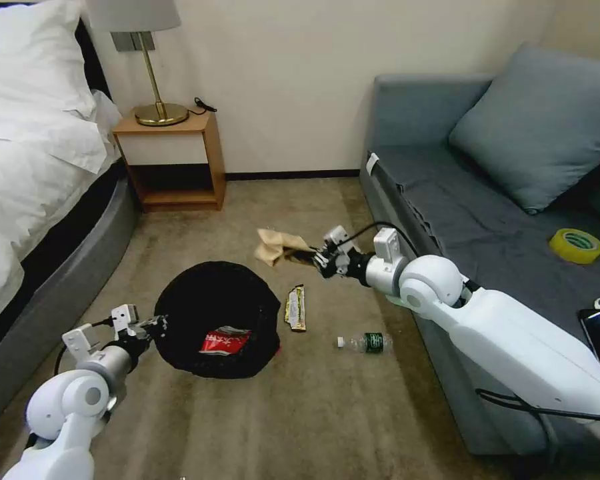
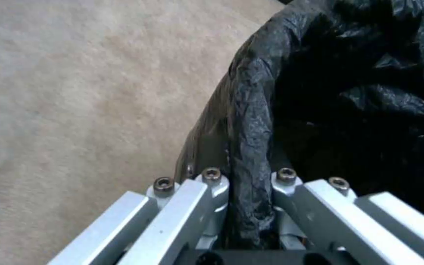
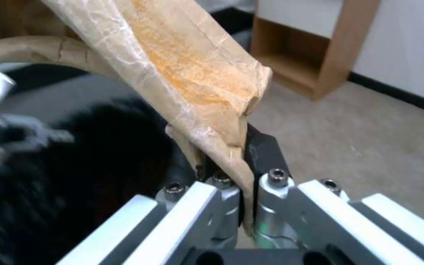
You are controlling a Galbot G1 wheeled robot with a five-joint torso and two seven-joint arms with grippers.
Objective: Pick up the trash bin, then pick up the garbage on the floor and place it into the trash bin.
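Right gripper (image 1: 315, 257) clamped on crumpled brown paper bag (image 1: 278, 245), arm stretched forward from the sofa side, bag held off the carpet. Small round black-bag-lined trash bin (image 1: 217, 319) sits below and to its left. Left gripper (image 1: 155, 325) pinches the bin's rim, arm low, forearm extended. Red-white snack wrapper (image 1: 225, 341) lies inside the bin. Gold-green bar wrapper (image 1: 295, 308) and clear green-label bottle (image 1: 368, 343) on the floor below the right gripper.

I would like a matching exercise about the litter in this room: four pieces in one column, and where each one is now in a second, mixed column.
Things:
1. snack wrapper
2. paper bag
3. bottle
4. bar wrapper

Places:
A. held in the right gripper
B. carpet, next to the sofa
C. inside the trash bin
D. carpet, just beside the bin

Pairs: 1-C, 2-A, 3-B, 4-D
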